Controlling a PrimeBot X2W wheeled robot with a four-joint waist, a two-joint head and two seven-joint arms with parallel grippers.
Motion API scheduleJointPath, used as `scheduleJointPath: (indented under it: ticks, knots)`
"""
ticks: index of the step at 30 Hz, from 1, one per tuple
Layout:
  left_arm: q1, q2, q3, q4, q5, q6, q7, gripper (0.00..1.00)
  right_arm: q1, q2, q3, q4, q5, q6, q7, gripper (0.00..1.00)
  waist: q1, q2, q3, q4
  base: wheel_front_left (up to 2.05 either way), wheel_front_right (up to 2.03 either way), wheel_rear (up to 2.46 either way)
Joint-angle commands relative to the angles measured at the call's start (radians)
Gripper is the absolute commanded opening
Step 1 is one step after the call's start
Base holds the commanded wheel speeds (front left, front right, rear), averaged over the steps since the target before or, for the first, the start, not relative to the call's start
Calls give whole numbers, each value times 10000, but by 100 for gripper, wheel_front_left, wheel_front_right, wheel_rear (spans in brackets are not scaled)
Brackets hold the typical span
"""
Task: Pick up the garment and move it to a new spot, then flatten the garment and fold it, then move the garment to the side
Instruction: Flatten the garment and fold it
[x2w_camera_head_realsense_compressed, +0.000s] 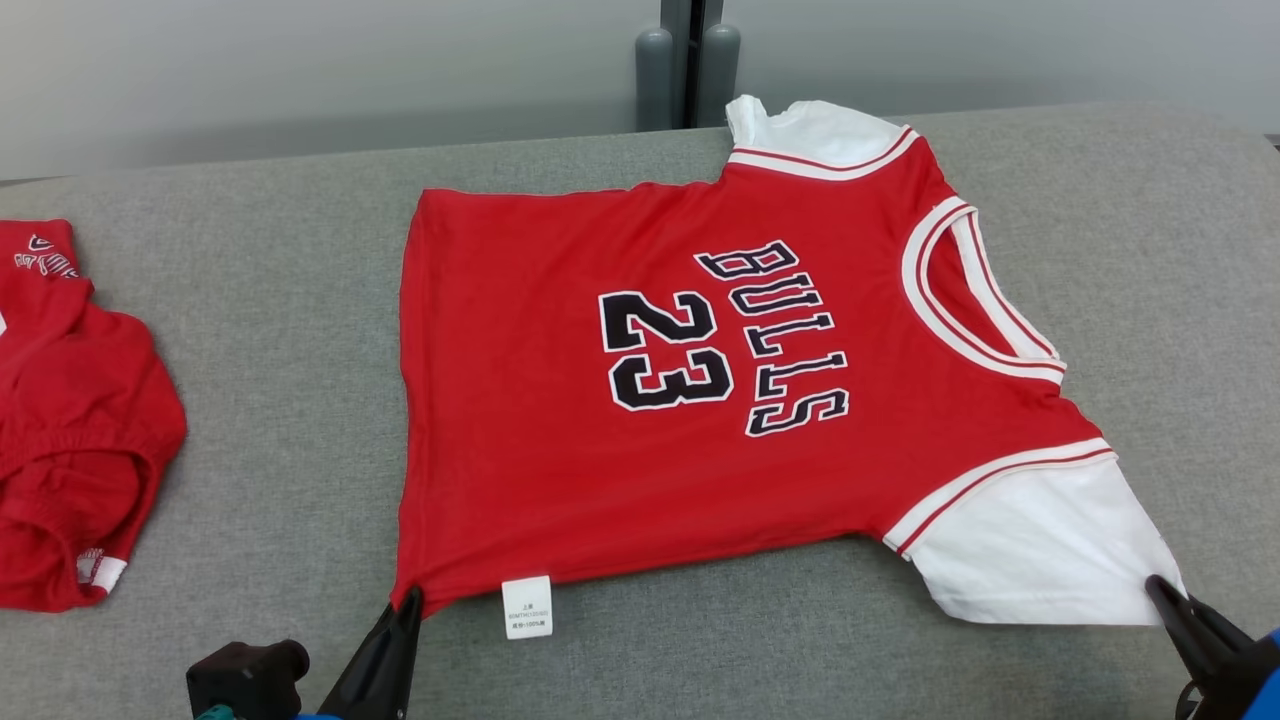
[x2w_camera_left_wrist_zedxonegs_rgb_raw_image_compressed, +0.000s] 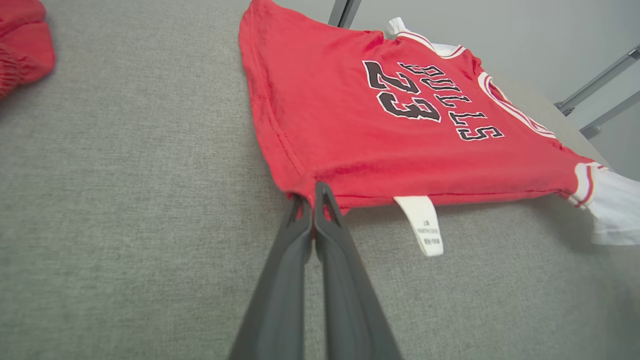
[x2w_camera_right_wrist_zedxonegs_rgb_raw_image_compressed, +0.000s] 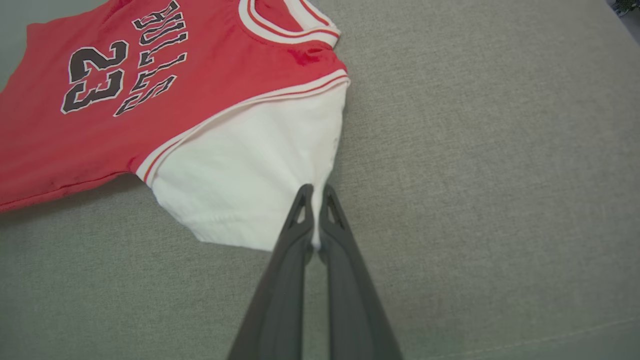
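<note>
Nipping the garment's (x2w_camera_head_realsense_compressed: 560, 450) near corners are left pincer (x2w_camera_head_realsense_compressed: 409, 600), right pincer (x2w_camera_head_realsense_compressed: 1158, 588).

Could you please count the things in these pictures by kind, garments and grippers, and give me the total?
Garments: 2 (red jersey, crumpled red garment)
Grippers: 2 (left gripper, right gripper, each shut on the red jersey)
Total: 4

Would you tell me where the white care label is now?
In the head view, the care label sticks out from the jersey's near edge, right of the left gripper.
</note>
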Motion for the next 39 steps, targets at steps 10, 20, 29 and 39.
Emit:
scheduleJointPath:
  ticks: [10, 20, 29, 39]
  knots:
    - [-1409, 129, 210, 173, -249, -233, 671, 0, -1917, -4, 913, -506, -1192, 6, 354, 0, 1, -1, 150, 68, 0, 0, 0]
    - [-3838, -760, 118, 1790, -826, -784, 1354, 0, -5767, -743, 1415, 1651, -1637, 6, -403, 0, 1, -1, 1080, 381, 0, 0, 0]
    - [-5218, -1122, 106, 3289, -564, -1168, 848, 0, -7669, -1444, 2081, 3968, -1827, 6, -1658, 0, 1, -1, 1874, 546, 0, 0, 0]
    - [-5745, -1406, 25, 4217, -566, -1424, 511, 100, -8544, -1750, 2670, 5621, -1482, 6, -3120, 100, 1, -1, 2058, 643, 0, 0, 0]
